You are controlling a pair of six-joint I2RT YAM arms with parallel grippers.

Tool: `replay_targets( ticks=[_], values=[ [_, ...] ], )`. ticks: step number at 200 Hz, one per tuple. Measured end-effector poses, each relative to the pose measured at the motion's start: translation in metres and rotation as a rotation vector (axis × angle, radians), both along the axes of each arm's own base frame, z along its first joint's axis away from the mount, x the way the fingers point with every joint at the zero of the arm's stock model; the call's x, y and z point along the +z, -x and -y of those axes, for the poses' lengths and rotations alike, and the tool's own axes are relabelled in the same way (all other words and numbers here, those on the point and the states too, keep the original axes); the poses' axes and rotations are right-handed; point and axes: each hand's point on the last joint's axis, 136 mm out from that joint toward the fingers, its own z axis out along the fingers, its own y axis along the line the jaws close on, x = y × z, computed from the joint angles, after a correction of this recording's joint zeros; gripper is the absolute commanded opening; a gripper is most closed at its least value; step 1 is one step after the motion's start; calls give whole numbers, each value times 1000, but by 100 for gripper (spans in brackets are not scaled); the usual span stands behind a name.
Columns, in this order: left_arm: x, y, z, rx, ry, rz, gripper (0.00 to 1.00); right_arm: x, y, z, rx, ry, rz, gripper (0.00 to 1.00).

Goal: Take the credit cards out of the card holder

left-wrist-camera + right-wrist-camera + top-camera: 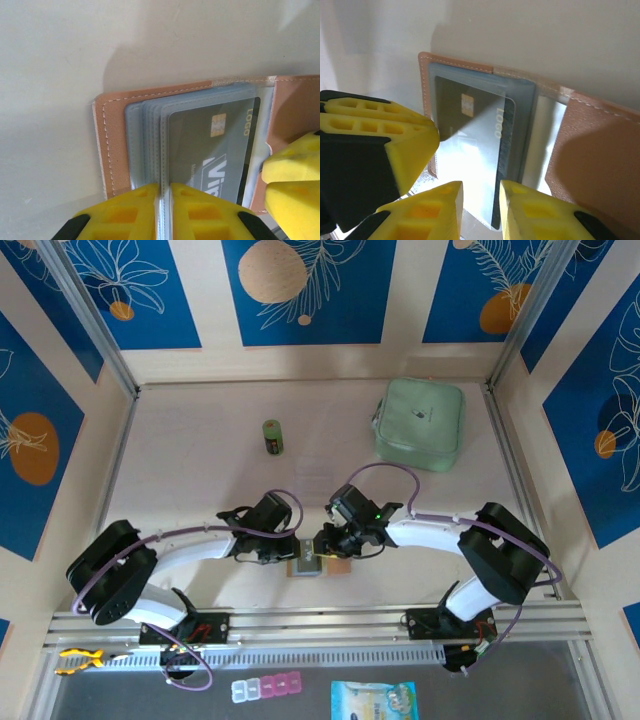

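Clear pockets (145,145) of the wallet (112,145) are clamped between the left gripper (164,210) jaws. Between the slightly parted right gripper (481,210) jaws, a card (475,145) is to be pinched and pulled out.

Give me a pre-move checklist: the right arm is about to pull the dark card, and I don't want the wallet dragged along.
1. Card holder lying open on the table: ok.
2. Left gripper pinched on the edge of the clear pockets: ok.
3. Dark card in plain sight in the front pocket: ok.
4. Right gripper closed on the card: not yet; its fingers straddle the card's end with a gap.
5. Card free of its pocket: not ok, still sleeved.
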Motion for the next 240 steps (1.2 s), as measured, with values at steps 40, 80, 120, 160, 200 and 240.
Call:
replay_targets(
  ticks=[40, 80, 120, 160, 200, 240],
  values=[
    [0, 0, 0, 0, -1, 0, 14, -6, 1, -2, 6, 1, -16, 26],
    [0, 0, 0, 0, -1, 0, 13, -11, 3, -2, 12, 5, -35, 23],
    [0, 0, 0, 0, -1, 0, 13, -14, 3, -4, 15, 3, -43, 20],
    [-1, 0, -1, 1, -2, -1, 13, -14, 3, -3, 12, 1, -48, 19],
    [-1, 0, -1, 1, -2, -1, 13, -16, 3, -3, 13, 1, -55, 18],
    [-1, 0, -1, 1, -3, -1, 12, -17, 3, -4, 14, 1, -57, 17]
  ],
)
